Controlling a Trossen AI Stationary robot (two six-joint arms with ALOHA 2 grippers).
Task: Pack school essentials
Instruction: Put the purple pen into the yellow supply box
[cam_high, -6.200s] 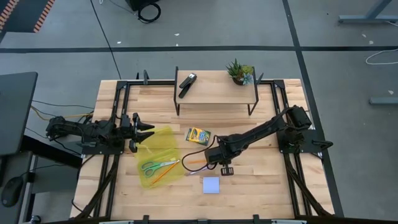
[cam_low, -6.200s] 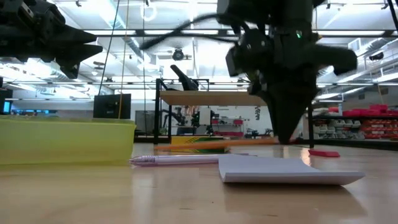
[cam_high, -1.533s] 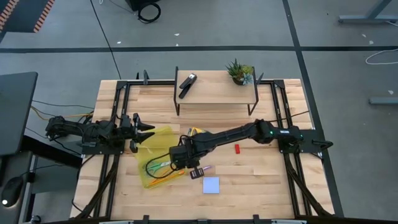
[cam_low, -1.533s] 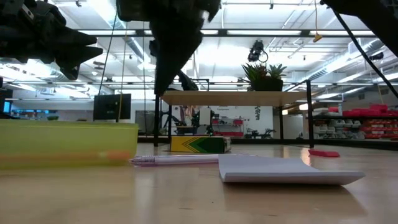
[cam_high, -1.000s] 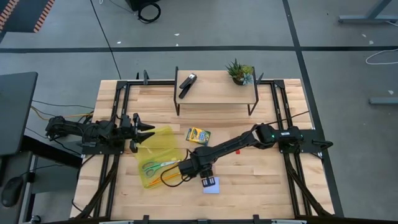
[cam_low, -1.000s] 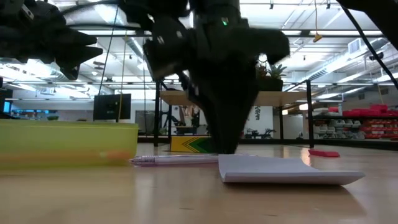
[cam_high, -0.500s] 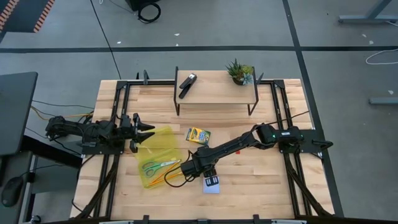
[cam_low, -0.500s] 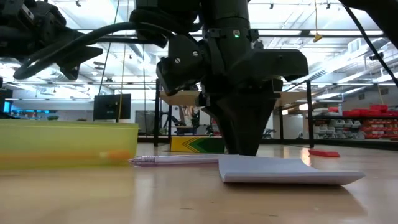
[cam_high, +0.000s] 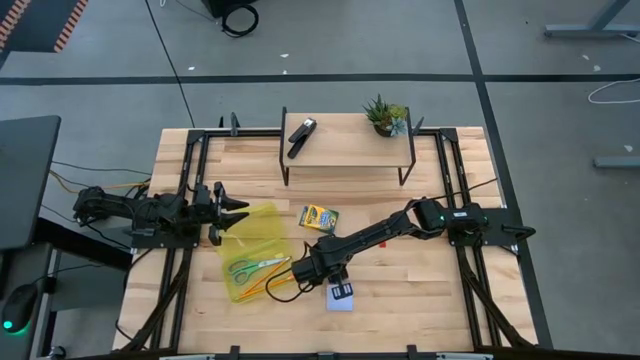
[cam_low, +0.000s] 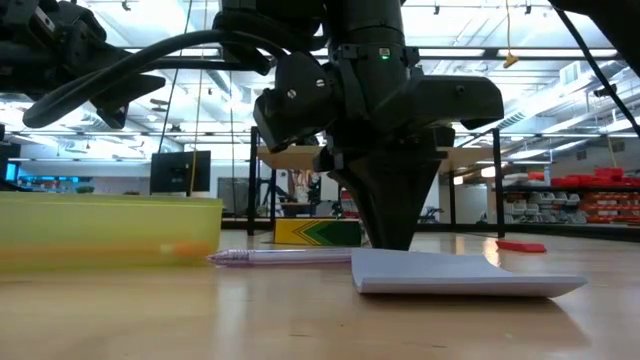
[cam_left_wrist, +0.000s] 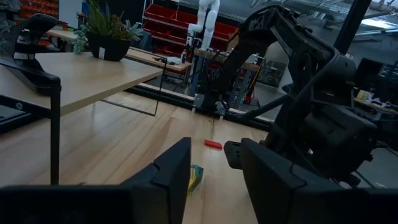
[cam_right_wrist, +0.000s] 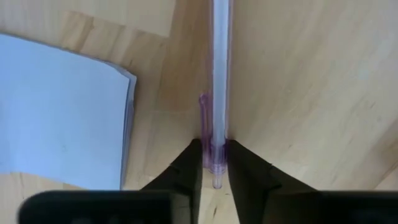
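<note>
Table (cam_high: 420, 310): light wood, w/ a raised shelf (cam_high: 345, 150) at the far edge carrying a black stapler (cam_high: 301, 135) and a small potted plant (cam_high: 385, 115).

My right arm reached diagonally across the table toward the near centre. My left arm waited at the left edge, by the far corner of the yellow tray (cam_high: 262, 225).

Tray contents: green-handled scissors (cam_high: 247, 267) and orange pencils (cam_high: 262, 283), lying flat inside.

Pale blue note pad (cam_right_wrist: 59, 109): flat on the wood near the front edge, just beside the pen.

Yellow-green crayon box (cam_high: 319, 218): on the table betw. tray and shelf. Tiny red block (cam_low: 521, 245): on the wood, well apart from the pad.

Right gripper (cam_right_wrist: 214, 163): pointed down at the table, fingers (cam_right_wrist: 189, 165) pinched on both sides of a clear purple-tinted pen (cam_right_wrist: 219, 74). Pen lay on the wood alongside the pad's edge, tip toward the tray (cam_low: 110, 230).

Left gripper (cam_left_wrist: 214, 168): fingers spread apart, nothing betw. them, hovering above the table.
</note>
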